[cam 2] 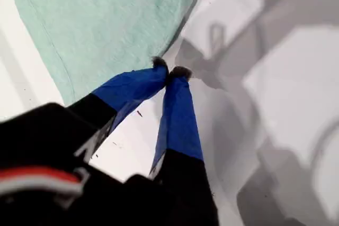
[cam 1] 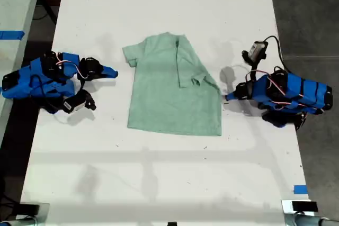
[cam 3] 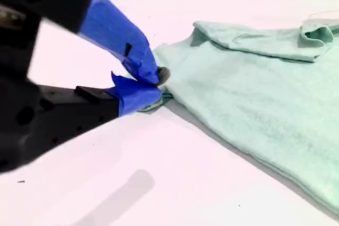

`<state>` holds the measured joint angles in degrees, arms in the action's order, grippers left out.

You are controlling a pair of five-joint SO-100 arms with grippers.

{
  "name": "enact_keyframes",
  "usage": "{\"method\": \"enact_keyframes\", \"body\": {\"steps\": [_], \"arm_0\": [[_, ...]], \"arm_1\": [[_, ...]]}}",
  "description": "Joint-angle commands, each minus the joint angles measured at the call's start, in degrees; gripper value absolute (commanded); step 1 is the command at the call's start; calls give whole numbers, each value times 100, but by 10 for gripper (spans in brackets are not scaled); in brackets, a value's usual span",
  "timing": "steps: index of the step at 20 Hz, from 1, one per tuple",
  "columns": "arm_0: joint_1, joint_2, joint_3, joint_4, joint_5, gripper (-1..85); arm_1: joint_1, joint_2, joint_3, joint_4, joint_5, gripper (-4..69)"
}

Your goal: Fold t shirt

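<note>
The t shirt (cam 1: 169, 93) lies flat on the white table (cam 1: 159, 183), neck toward the far edge. Its sleeve on the exterior view's right is folded over onto the body. My first gripper (cam 1: 228, 97) rests at the shirt's edge on the exterior view's right. In the first wrist view its blue fingertips (cam 2: 170, 71) meet just beside the cloth (cam 2: 106, 19), holding nothing. My second gripper (cam 1: 114, 72) sits on the exterior view's left, a little short of the other sleeve. Its jaws (cam 3: 159, 78) are shut, with the shirt (cam 3: 254, 88) spread out behind them.
A strip of blue tape (cam 1: 300, 189) marks the table near its front corner on the exterior view's right. Dark floor (cam 1: 312, 14) runs past that side's table edge. Another pale surface with blue tape (cam 1: 10, 34) stands beyond the edge on the exterior view's left.
</note>
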<state>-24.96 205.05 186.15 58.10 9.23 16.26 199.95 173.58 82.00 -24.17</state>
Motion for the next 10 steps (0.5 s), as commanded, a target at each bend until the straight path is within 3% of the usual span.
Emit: {"method": "enact_keyframes", "body": {"steps": [1,10], "arm_0": [[-35,53,220,0,-53,-3],[70,53,220,9,-44,-3]], "arm_1": [[-9,44,211,-114,35,22],[-158,35,229,-114,158,22]]}}
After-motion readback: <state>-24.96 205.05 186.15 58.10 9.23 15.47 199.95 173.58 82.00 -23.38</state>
